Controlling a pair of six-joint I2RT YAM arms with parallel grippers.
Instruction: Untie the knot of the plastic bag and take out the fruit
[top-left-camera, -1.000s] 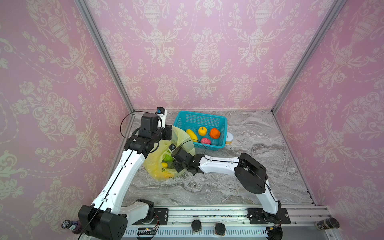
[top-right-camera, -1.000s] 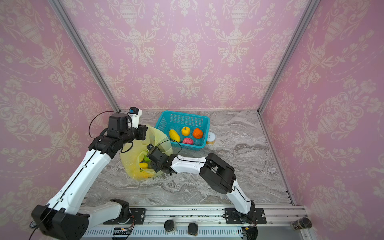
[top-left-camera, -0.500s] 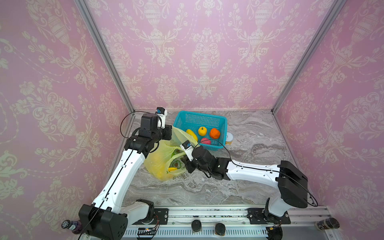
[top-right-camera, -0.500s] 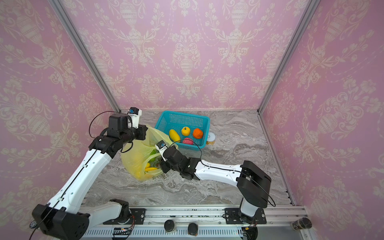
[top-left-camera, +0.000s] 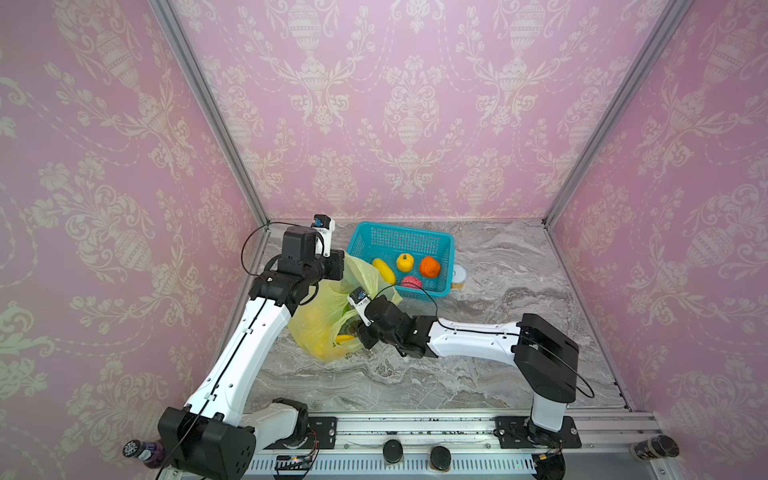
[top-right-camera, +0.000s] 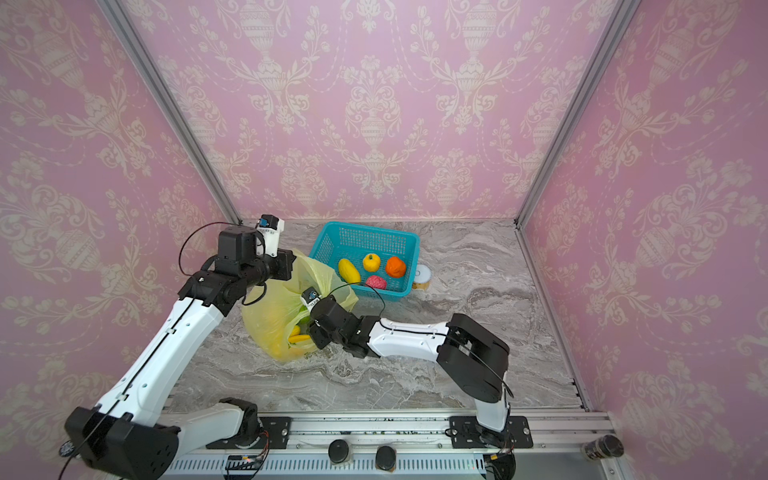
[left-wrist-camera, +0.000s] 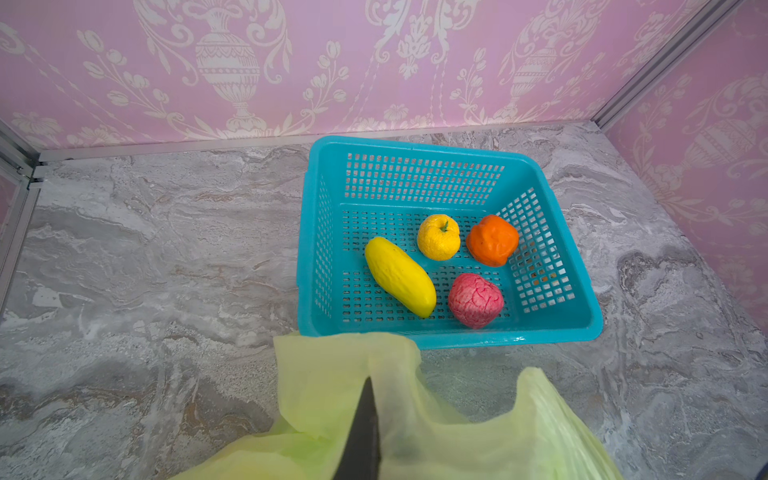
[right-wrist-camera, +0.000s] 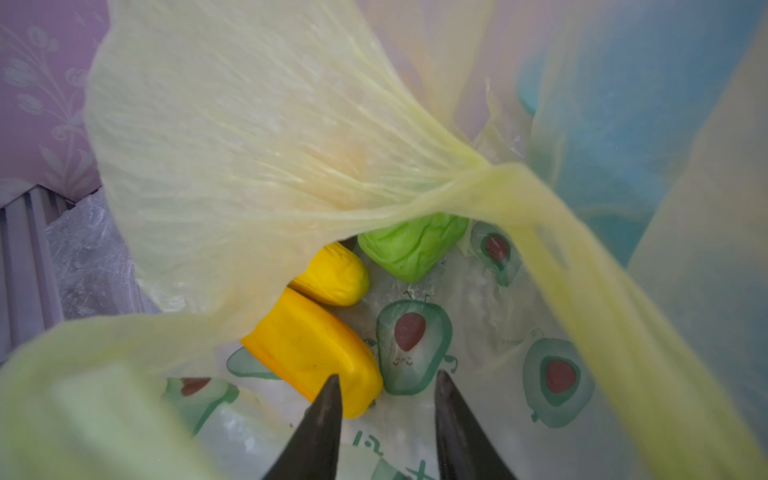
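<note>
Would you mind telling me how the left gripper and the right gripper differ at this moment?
The left gripper is shut, pinching the edge of the plastic bag and holding it up; the right gripper is open and holds nothing. The left gripper is outside the bag, at its rim near the teal basket; the right gripper reaches inside its mouth, beside a long yellow fruit. Both work on the same bag.

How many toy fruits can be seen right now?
7. In the teal basket: long yellow fruit, round yellow fruit, orange fruit, pink-red fruit. Inside the plastic bag: lemon-yellow fruit, golden-yellow fruit, green fruit; others may be hidden.
</note>
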